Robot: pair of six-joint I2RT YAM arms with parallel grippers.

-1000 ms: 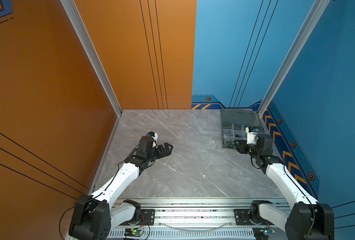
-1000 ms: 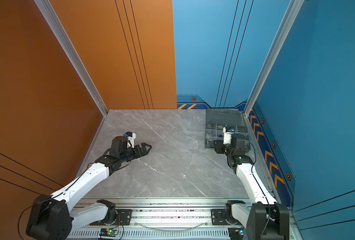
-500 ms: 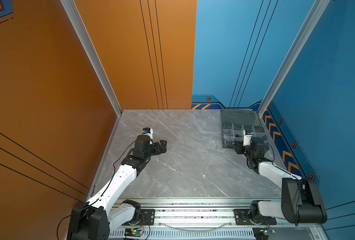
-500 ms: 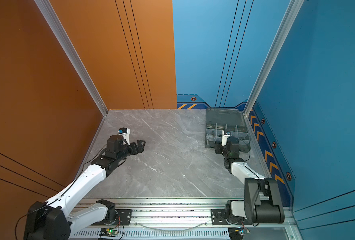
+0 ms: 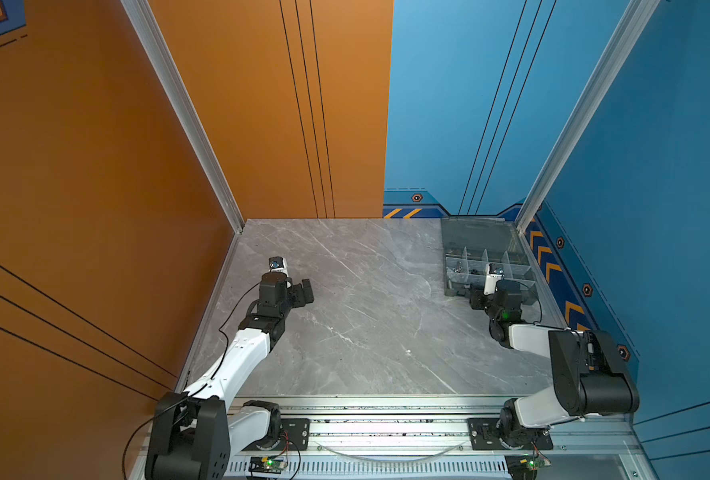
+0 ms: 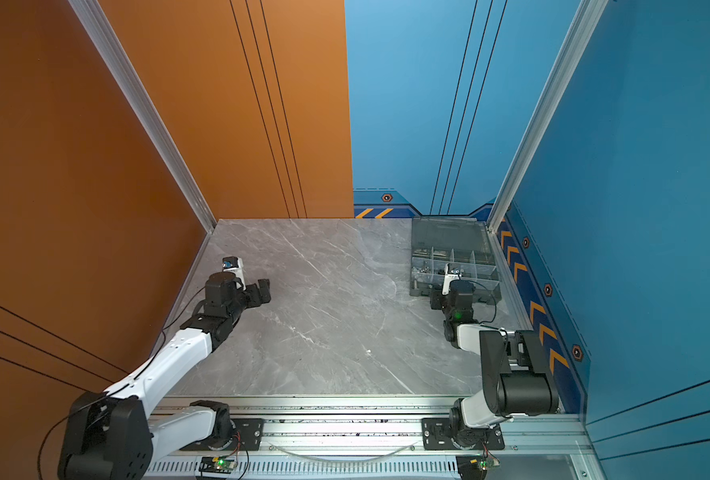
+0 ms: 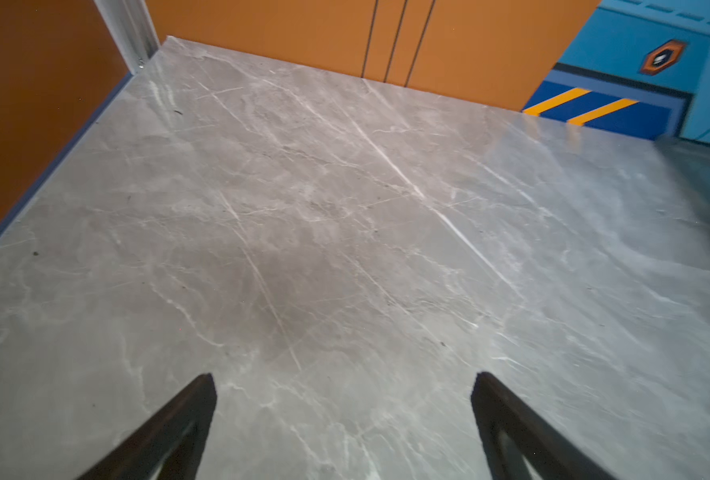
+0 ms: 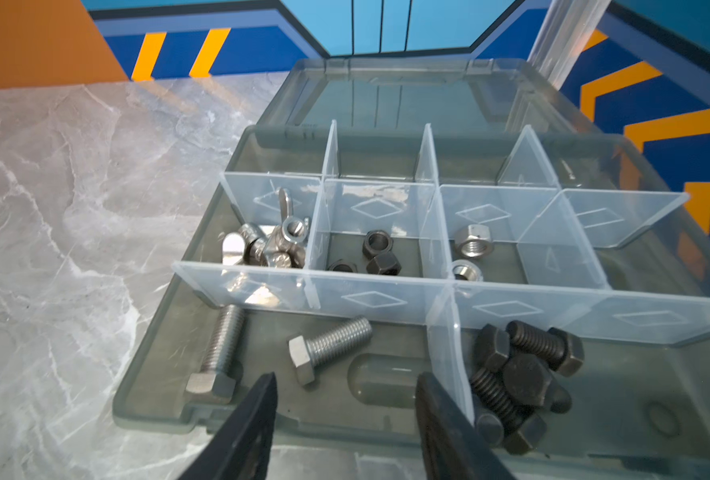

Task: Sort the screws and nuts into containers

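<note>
The smoky-grey organiser box (image 8: 137, 390) lies open at the table's far right in both top views (image 5: 519, 270) (image 6: 484, 270); its compartments are the containers. In the right wrist view two silver screws (image 8: 330, 345) lie in the near left compartment and several black screws (image 8: 523, 374) in the near right one. Behind them sit silver wing nuts (image 8: 270, 245), black nuts (image 8: 378, 257) and silver nuts (image 8: 473, 245), each kind in its own compartment. My right gripper (image 8: 347, 376) (image 5: 474, 297) hangs open and empty over the box's near edge. My left gripper (image 7: 345, 375) (image 5: 305, 291) is open over bare table at the left.
The box's lid (image 5: 480, 232) lies flat behind it against the blue back wall. The orange wall (image 5: 95, 208) runs close along the left arm, the blue wall (image 5: 656, 208) close beside the right arm. A tiny pale speck (image 5: 408, 352) lies on the grey marble table.
The left gripper has drawn back toward the left wall. The right arm has folded back, lowering its gripper at the box's near edge, and its jaws have widened a little.
</note>
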